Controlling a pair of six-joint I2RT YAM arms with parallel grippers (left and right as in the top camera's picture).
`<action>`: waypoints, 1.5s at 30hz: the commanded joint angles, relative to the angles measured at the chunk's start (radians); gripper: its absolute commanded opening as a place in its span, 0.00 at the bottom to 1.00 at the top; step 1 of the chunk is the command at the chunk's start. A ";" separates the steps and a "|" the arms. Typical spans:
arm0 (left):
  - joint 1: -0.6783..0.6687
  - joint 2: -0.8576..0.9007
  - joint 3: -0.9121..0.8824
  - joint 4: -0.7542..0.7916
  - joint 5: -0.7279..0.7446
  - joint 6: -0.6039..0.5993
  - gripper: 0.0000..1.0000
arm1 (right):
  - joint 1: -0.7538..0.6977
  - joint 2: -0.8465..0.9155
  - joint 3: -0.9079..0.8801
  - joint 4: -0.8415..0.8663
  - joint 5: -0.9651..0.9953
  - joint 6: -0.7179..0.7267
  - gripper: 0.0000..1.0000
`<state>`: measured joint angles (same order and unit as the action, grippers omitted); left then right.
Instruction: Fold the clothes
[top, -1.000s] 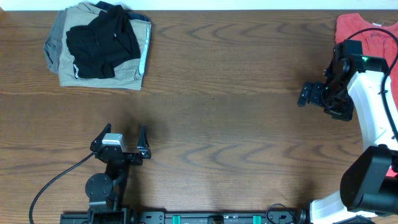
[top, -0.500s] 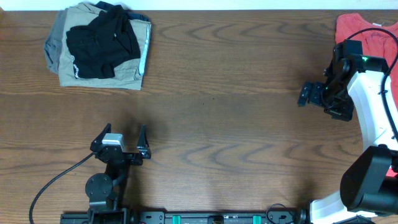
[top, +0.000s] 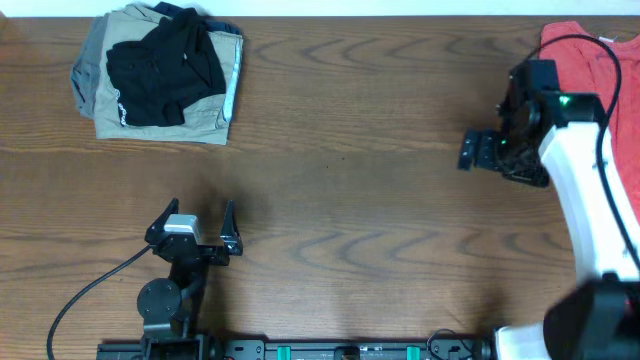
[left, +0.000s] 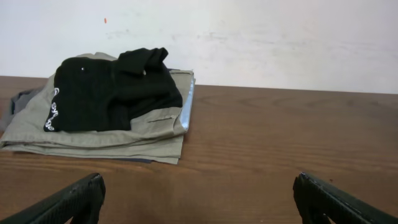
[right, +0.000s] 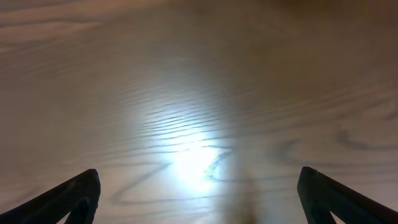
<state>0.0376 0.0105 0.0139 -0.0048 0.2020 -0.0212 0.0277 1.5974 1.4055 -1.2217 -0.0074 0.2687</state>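
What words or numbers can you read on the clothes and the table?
On the edge of the black garment, a white curly print: too small and blurred to read.
On the khaki garment, the red top and the table: no words, numbers or signs show.

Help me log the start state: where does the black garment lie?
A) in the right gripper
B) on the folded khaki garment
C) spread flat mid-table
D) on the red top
B: the black garment sits bunched on top of the folded khaki garment, as both the overhead and left wrist views show.
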 joint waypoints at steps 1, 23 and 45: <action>0.003 -0.006 -0.010 -0.047 0.006 0.013 0.98 | 0.097 -0.129 0.004 -0.001 0.003 -0.012 0.99; 0.003 -0.006 -0.010 -0.047 0.006 0.013 0.98 | 0.051 -1.027 -0.852 0.766 -0.183 -0.121 0.99; 0.003 -0.006 -0.010 -0.047 0.006 0.013 0.98 | 0.003 -1.589 -1.376 1.115 -0.237 -0.105 0.99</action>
<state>0.0376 0.0105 0.0196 -0.0158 0.1986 -0.0216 0.0563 0.0483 0.0490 -0.1143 -0.2390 0.1673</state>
